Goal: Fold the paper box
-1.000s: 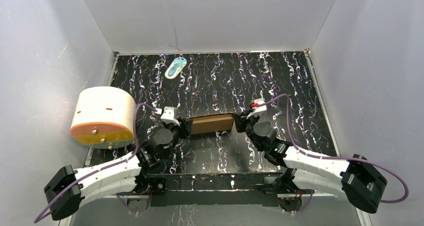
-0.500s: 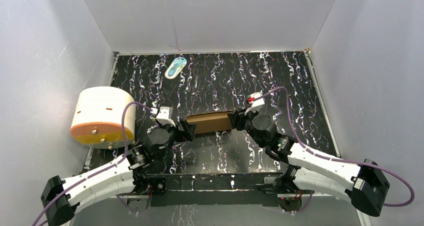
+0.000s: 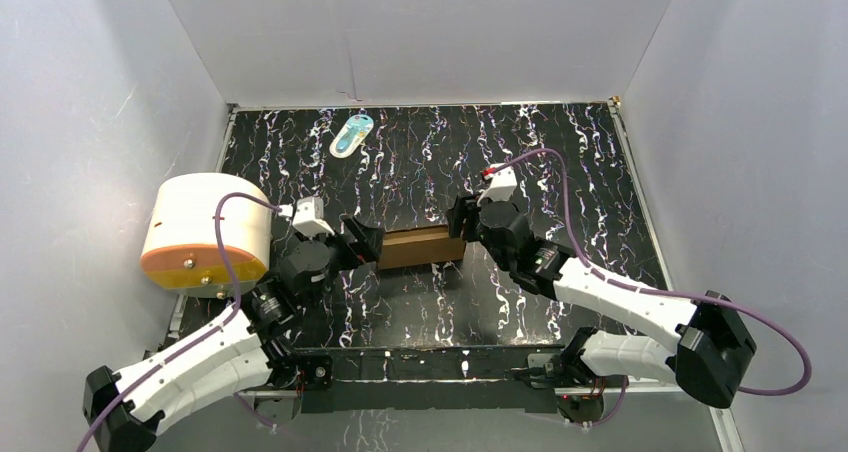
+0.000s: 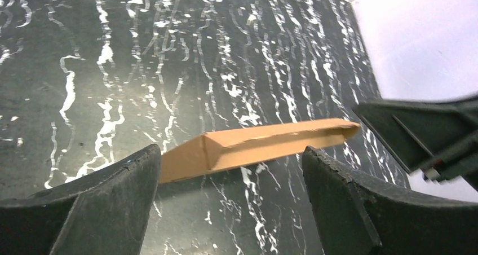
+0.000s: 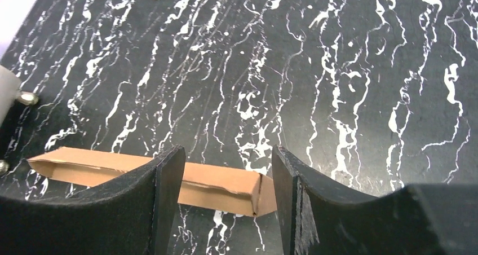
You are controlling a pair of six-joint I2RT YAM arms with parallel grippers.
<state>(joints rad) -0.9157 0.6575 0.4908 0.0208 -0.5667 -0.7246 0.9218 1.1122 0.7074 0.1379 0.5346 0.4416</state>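
Note:
The paper box (image 3: 415,245) is a folded, shallow brown cardboard box lying flat near the middle of the black marbled table (image 3: 560,162). My left gripper (image 3: 362,242) hovers open just off its left end. In the left wrist view the box (image 4: 253,148) lies beyond the spread fingers of that gripper (image 4: 228,160), touching neither. My right gripper (image 3: 458,218) stands open over the box's right end. In the right wrist view the box's end (image 5: 225,184) shows through the gap of that gripper (image 5: 225,160), with the fingertips (image 5: 169,170) clear of it.
A big white-and-orange cylinder (image 3: 205,234) stands at the table's left edge, close to my left arm. A small teal-white packet (image 3: 351,133) lies at the far side. White walls close in the table on three sides.
Both grippers went from shut on the box's ends to open and let it go. The left one backed off leftward, the right one moved away from the near edge. The box shifted slightly left.

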